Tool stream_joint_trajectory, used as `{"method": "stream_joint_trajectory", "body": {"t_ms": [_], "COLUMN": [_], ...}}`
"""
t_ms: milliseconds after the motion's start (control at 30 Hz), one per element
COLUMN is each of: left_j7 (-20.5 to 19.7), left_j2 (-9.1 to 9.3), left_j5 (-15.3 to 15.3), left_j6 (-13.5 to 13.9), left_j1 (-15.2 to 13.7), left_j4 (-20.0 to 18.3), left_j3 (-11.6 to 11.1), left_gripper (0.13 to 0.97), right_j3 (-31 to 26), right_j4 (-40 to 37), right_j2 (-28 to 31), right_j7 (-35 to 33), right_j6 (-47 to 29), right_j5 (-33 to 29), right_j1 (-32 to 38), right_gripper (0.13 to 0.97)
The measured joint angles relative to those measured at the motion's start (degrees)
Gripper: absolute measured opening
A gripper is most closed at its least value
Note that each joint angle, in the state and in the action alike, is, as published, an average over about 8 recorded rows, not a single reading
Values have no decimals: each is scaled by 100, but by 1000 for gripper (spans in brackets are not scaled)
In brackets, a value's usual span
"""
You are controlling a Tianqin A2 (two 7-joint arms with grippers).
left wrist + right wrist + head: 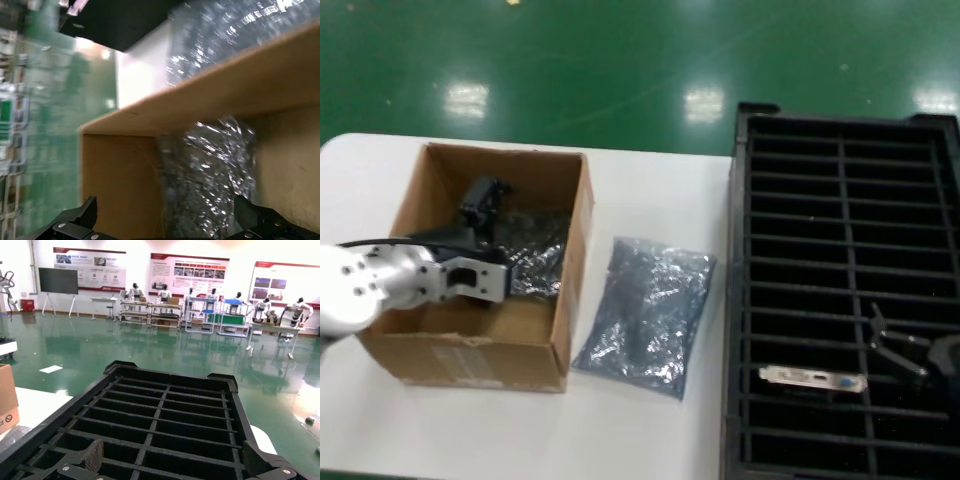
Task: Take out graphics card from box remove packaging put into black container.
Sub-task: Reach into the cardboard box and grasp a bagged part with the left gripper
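Well, the left gripper (485, 205) is down inside the cardboard box (420, 345), fingers spread open, hanging over a bagged graphics card (215, 175) that lies against the carton's inner wall. Nothing is pinched yet. The crinkly anti-static bag is slick and loose, so my worry is the fingers closing on film alone; the card could then slide about inside, or the bag could slip free on the lift. The wall is close too, and a finger (75, 222) might catch the cardboard and drag the whole box across the white table (650, 430).

An empty anti-static bag (645, 315) lies on the table between the box and the black slotted tray (840, 160). One bare card (813, 379) already stands in a tray slot, with the right gripper (910, 352) open just beside it; a careless move there could knock it.
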Motion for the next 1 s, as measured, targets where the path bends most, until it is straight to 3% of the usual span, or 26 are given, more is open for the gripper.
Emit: {"method": "stream_joint_trajectory", "body": {"t_ms": [267,400,533,733,1000], "left_j7": [1391,2027,2544,3039,3435], "left_j2": [784,1123,1360,1492,1484], "left_j5": [-36,-189,-377,-600,-800], "left_j6": [-14,-9,-86,-256,-386], "left_j1": [-1141,-1563,-1848,-2015,-2042], "left_j4": [2247,3289,4066,4589,4767], "left_j3": [400,384,274,120,-13], "left_gripper": [966,966,966,966,845], "right_j3": [0,0,0,0,0], "right_j4": [0,0,0,0,0], "right_j2": [0,0,0,0,0], "right_j7": [0,0,0,0,0], "right_j6": [0,0,0,0,0], "right_j5": [0,0,-1,-1,-1], "right_j1": [0,0,0,0,0], "right_gripper": [966,966,966,966,966]}}
